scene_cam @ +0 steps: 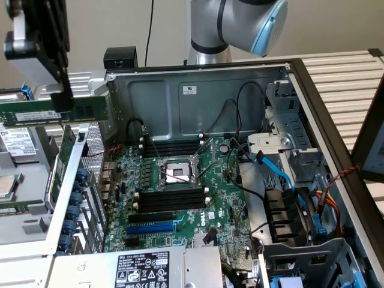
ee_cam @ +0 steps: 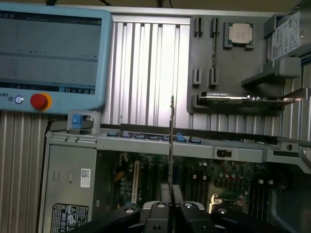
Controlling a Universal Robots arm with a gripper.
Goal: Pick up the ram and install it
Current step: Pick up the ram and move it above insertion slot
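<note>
The claw [scene_cam: 62,101] is clamped on the ram [scene_cam: 30,114], gripping its middle so the stick juts level to both sides. It points down and holds the ram in the air over the case [scene_cam: 180,99] rim, on the exterior view's left. The arm [scene_cam: 240,24] rises behind the case. Inside the case are black slots [scene_cam: 171,200]. The case sits on a ribbed worktop [scene_cam: 342,78].

Surroundings: open PC case [scene_cam: 240,90] on a slatted table [ee_cam: 146,73], with a pendant and parts tray near.
Below the fingers [scene_cam: 62,99], toward the exterior view's right: motherboard [scene_cam: 222,180], CPU socket [scene_cam: 177,173] between two banks of black memory slots [scene_cam: 171,199], blue slot [scene_cam: 153,228] beside the PSU label [scene_cam: 141,269], blue cables [scene_cam: 282,174] well apart. Wrist view, beyond the fingers: teach pendant [ee_cam: 51,58] with red button [ee_cam: 39,101], gray tray [ee_cam: 233,63] holding a CPU chip [ee_cam: 240,33] and a bracketed green card [ee_cam: 243,98].
</note>
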